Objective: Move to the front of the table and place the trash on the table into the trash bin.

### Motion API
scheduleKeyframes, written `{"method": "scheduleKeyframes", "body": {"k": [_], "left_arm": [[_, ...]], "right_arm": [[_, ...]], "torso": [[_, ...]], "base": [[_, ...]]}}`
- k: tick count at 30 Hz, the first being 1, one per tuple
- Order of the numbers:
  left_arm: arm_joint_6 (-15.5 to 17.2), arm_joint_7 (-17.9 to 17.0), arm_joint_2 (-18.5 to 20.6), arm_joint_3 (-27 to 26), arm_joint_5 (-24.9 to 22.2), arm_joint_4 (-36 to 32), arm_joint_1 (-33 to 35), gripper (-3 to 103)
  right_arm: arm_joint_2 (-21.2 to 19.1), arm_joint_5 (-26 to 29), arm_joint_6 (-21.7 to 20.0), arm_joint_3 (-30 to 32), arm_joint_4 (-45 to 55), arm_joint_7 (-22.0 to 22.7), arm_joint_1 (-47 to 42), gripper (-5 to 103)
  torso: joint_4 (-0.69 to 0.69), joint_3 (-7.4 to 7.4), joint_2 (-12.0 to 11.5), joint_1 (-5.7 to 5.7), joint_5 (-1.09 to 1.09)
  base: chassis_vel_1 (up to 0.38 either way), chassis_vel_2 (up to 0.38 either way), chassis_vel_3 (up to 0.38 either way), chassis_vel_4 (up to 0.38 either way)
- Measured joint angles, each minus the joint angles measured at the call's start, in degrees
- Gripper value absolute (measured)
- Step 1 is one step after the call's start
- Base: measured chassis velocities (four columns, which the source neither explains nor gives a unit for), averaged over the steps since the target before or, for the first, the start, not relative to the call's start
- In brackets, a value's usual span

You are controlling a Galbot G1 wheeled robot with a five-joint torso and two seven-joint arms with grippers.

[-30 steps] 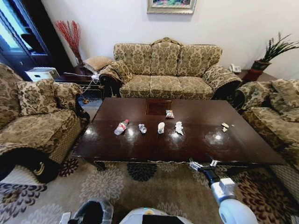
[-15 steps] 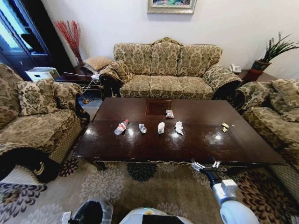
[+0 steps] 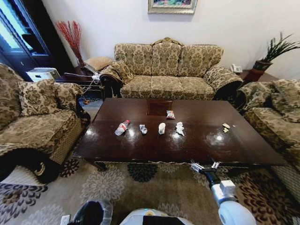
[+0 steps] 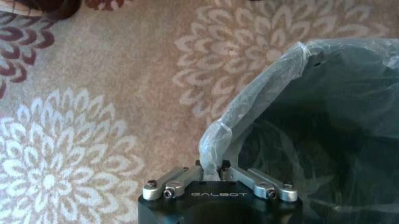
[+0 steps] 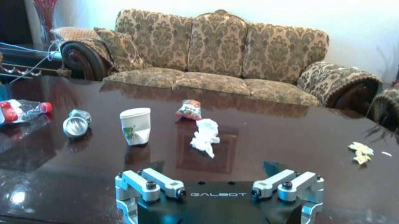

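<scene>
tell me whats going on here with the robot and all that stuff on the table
The robot faces the table, where the trash lies untouched: a bottle, a cup, a tissue, a wrapper and yellowish scraps. Its right hand hovers open at the table's near edge, holding nothing. Its left hand grips the bag-lined rim of the bin down by the carpet.

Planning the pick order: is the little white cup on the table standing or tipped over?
Standing. The white cup rests on its base on the table, mouth up, between a fallen metal can and a crumpled tissue.
</scene>
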Motion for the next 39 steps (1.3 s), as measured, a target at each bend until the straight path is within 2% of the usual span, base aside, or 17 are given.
{"method": "scheduleKeyframes", "body": {"k": [5,10,11,12,15,18,19,20,21,23,24,29,30,34,37,38,39], "left_arm": [[-0.1,0.0,-0.1,-0.6,-2.6,-3.6,2.7,2],[1.1,-0.5,-0.7,-2.1,-6.9,-14.2,9.5,0],[1.1,-0.5,-0.7,-2.1,-6.9,-14.2,9.5,0],[2.0,-0.6,-0.8,-2.6,-8.7,-19.0,12.7,0],[3.3,-1.4,-0.8,-4.0,-11.9,-26.3,17.6,0],[3.6,-1.5,-0.8,-4.4,-12.7,-28.0,18.8,0],[4.5,-1.8,-0.7,-6.4,-15.4,-33.6,22.3,0],[4.5,-1.8,-0.7,-6.4,-15.4,-33.6,22.3,0],[5.5,-2.2,-0.6,-9.8,-18.7,-40.1,26.0,0],[6.6,-2.4,-0.2,-14.5,-22.7,-47.3,31.0,0],[6.6,-2.4,-0.2,-14.5,-22.7,-47.3,31.0,0],[9.8,-2.9,0.8,-27.0,-33.3,-63.4,42.6,0],[9.8,-2.9,0.8,-27.0,-33.3,-63.4,42.6,0],[11.9,-3.4,1.6,-33.5,-38.5,-72.0,46.5,0],[15.8,-4.9,3.0,-38.1,-43.5,-81.1,48.5,0],[15.8,-4.9,3.0,-38.1,-43.5,-81.1,48.5,0],[17.8,-5.7,4.1,-39.6,-45.8,-85.0,48.4,0]], "right_arm": [[0.6,0.1,0.4,-0.7,-0.4,-0.2,1.6,100],[1.7,-0.2,1.8,-1.8,-1.1,-1.2,5.2,100],[1.7,-0.2,1.8,-1.8,-1.1,-1.2,5.2,100],[2.0,-0.2,2.4,-2.0,-1.4,-1.6,6.4,100],[2.8,-0.2,3.4,-2.2,-2.3,-2.4,8.6,100],[3.0,-0.1,3.6,-2.2,-2.6,-2.6,9.1,100],[3.7,0.2,4.2,-2.4,-3.5,-3.2,10.6,100],[3.7,0.2,4.2,-2.4,-3.5,-3.2,10.6,100],[4.4,0.2,5.3,-2.6,-4.6,-4.2,12.2,100],[5.0,0.2,6.4,-3.2,-5.4,-4.8,13.4,100],[5.0,0.2,6.4,-3.2,-5.4,-4.8,13.4,100],[6.1,0.7,9.9,-4.5,-6.7,-6.3,15.2,100],[6.1,0.7,9.9,-4.5,-6.7,-6.3,15.2,100],[6.4,1.7,11.4,-4.9,-7.9,-6.8,16.1,100],[6.2,2.8,12.7,-4.8,-8.4,-7.0,16.2,100],[6.2,2.8,12.7,-4.8,-8.4,-7.0,16.2,100],[6.0,3.0,13.3,-4.6,-8.4,-7.2,16.0,100]], "torso": [[-0.01,0.00,0.0,0.00,0.02],[0.00,0.00,0.0,0.00,0.02],[0.00,0.00,0.0,0.00,0.02],[-0.01,-0.01,0.0,0.00,0.00],[0.01,0.00,0.0,0.00,0.08],[0.01,-0.01,0.0,0.00,0.04],[0.01,0.00,0.0,0.00,0.03],[0.01,0.00,0.0,0.00,0.03],[0.00,-0.01,0.0,0.00,-0.04],[-0.01,-0.01,0.0,0.00,0.12],[-0.01,-0.01,0.0,0.00,0.12],[0.02,-0.01,0.0,-0.01,0.04],[0.02,-0.01,0.0,-0.01,0.04],[0.00,0.00,0.0,0.00,0.09],[0.00,0.00,0.0,0.00,0.05],[0.00,0.00,0.0,0.00,0.05],[0.01,0.00,0.0,0.00,0.03]], "base": [[0.000,0.000,0.000,0.000],[0.000,0.000,0.000,0.000],[0.000,0.000,0.000,0.000],[0.000,0.000,0.000,0.000],[0.000,0.000,0.000,0.000],[0.000,0.000,0.000,0.000],[0.000,0.000,0.000,0.000],[0.000,0.000,0.000,0.000],[0.000,0.000,0.000,0.000],[0.000,0.000,0.000,0.000],[0.000,0.000,0.000,0.000],[0.000,0.000,0.000,0.000],[0.000,0.000,0.000,0.000],[0.000,0.000,0.000,0.000],[0.000,0.000,0.000,0.000],[0.000,0.000,0.000,0.000],[0.000,0.000,0.000,0.000]]}}
